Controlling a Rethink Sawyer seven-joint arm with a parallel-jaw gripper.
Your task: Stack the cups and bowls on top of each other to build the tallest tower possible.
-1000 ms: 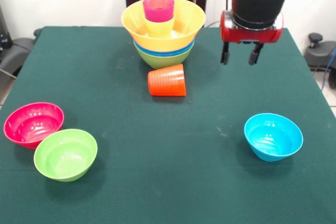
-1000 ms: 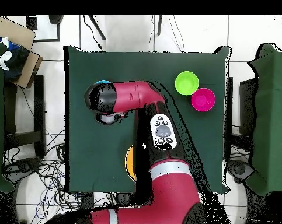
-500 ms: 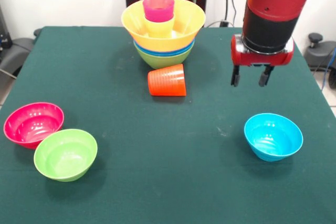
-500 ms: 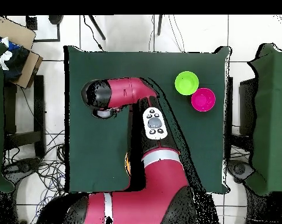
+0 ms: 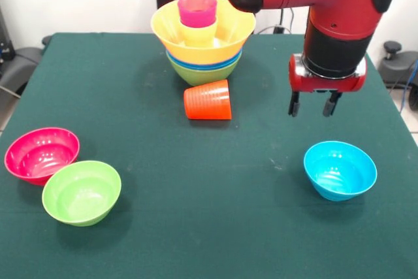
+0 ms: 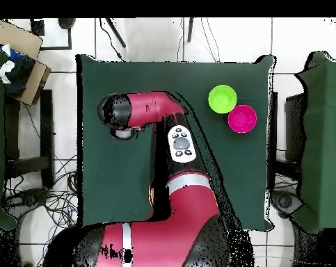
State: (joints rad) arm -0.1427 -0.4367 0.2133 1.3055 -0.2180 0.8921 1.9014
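risk of clipping the light-blue bowl on its far rim if lowered off-centre, tipping or skidding it. gripper empty, fingers apart, poised above and behind that bowl. tower well beyond it, ribbed orange cup lying just before the tower. since half a second ago, lower and nearer the light-blue bowl.

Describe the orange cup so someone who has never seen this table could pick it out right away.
Start at the tower of nested bowls at the far middle of the green table. Just in front of its base, apart from it, lies the orange cup. It is the only ribbed piece and the only one tipped on its side; the other two cups stand upright inside the tower.
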